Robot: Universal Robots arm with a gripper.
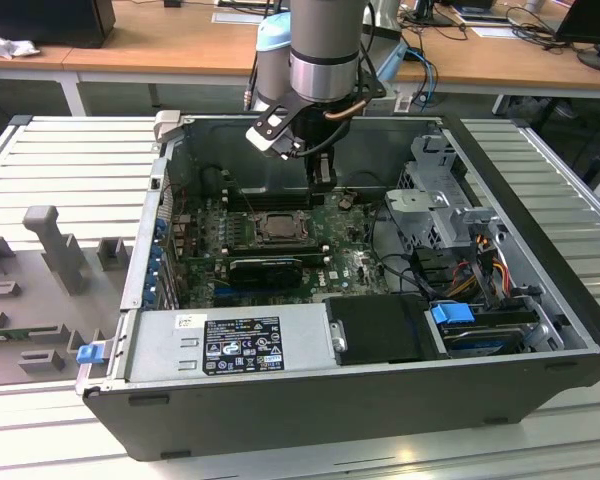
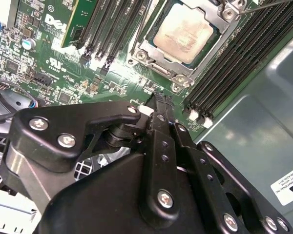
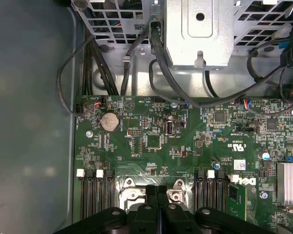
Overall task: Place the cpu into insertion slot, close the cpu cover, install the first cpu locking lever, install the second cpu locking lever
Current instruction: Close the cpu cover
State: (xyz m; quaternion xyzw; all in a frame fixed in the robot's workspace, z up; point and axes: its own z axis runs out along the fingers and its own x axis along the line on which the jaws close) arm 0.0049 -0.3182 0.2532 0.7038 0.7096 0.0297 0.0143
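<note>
I am a robot arm reaching down into a black metal computer case [image 1: 330, 405] that lies open on its side. Everything here is placed from the insertion slot [image 2: 136, 57], a square socket with a silver metal rim set in the green circuit board [image 3: 151, 141].

The cpu [image 2: 184, 30], a small flat square chip with a pale silver-grey face, lies flat inside the insertion slot. In the exterior view the cpu [image 1: 277, 227] shows as a pale square in the middle of the board. The cpu cover [image 2: 205, 54], a thin dark-grey metal frame with a large square window, lies down around the chip, and the chip's face shows through the window. A thin metal rod [image 2: 263, 6] runs past one corner of the slot; I cannot tell what it is hooked to.

My black gripper [image 2: 158, 100] hangs just beside the insertion slot, off one of its corners. It is apart from the chip and the frame. In the first wrist view the gripper [image 3: 157, 191] has its two fingers pressed together, with a thin seam between them and nothing in their grasp. In the exterior view the gripper [image 1: 323, 178] stands upright near the slot, on the side toward the case's far wall.

Long narrow black memory slots [image 2: 224, 73] run along two opposite sides of the insertion slot.
</note>
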